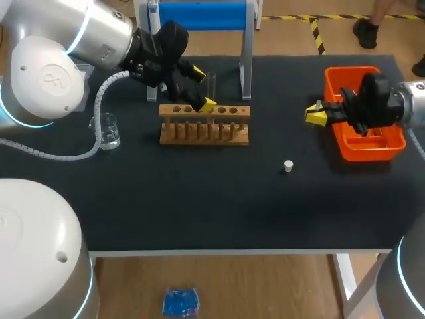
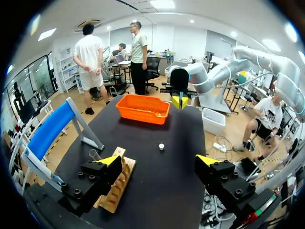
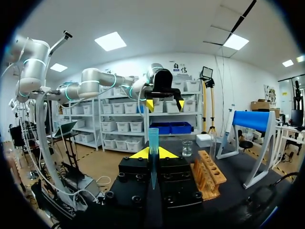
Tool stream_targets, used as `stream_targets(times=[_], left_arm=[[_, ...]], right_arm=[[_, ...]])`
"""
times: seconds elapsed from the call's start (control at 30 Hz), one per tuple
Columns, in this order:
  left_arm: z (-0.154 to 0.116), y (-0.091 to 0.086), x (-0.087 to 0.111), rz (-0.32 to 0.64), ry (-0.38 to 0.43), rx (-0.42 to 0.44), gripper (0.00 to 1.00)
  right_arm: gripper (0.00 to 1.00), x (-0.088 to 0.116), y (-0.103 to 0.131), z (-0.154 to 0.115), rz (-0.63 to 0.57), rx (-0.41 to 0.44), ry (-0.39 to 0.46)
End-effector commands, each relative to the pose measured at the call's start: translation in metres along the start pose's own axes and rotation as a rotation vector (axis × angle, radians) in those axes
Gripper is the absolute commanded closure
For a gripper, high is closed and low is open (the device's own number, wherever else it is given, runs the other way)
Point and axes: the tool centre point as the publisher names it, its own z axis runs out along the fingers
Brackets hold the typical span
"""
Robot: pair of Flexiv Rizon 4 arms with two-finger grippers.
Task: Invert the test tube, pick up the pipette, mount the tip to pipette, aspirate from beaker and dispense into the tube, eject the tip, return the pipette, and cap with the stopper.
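Our left gripper (image 1: 202,88) hangs spread wide over the wooden rack (image 1: 204,124) at upper middle, with the test tube (image 1: 211,84) just beside it. At right, our right gripper (image 1: 317,113) pinches a blue tip (image 3: 153,143) at the orange tray's (image 1: 362,151) left rim. The stopper (image 1: 288,166) lies on bare mat, well back from the front edge.

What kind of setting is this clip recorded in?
Likely a robot test table set up as a chemistry bench: a wooden test tube rack, a glass beaker and a small white stopper sit on it.
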Motion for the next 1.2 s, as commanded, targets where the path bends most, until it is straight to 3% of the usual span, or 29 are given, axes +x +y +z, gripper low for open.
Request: stream_targets(times=[0.03,0.53,0.73,0.9,1.2], left_arm=[[-0.001,-0.001,0.0,-0.001,0.003,-0.004,0.0],[-0.001,-0.001,0.0,-0.001,0.003,-0.004,0.0],[-0.028,0.024,-0.041,-0.114,-0.108,-0.016,0.0],[-0.056,0.039,-0.084,-0.204,-0.255,-0.019,0.0],[-0.084,0.064,-0.146,-0.351,-0.428,-0.076,0.0]], right_arm=[[1.0,-0.005,-0.002,-0.002,0.001,-0.002,0.019],[1.0,-0.005,-0.002,-0.002,0.001,-0.002,0.019],[1.0,-0.005,-0.002,-0.002,0.001,-0.002,0.019],[1.0,-0.005,-0.002,-0.002,0.001,-0.002,0.019],[1.0,-0.005,-0.002,-0.002,0.001,-0.002,0.019]])
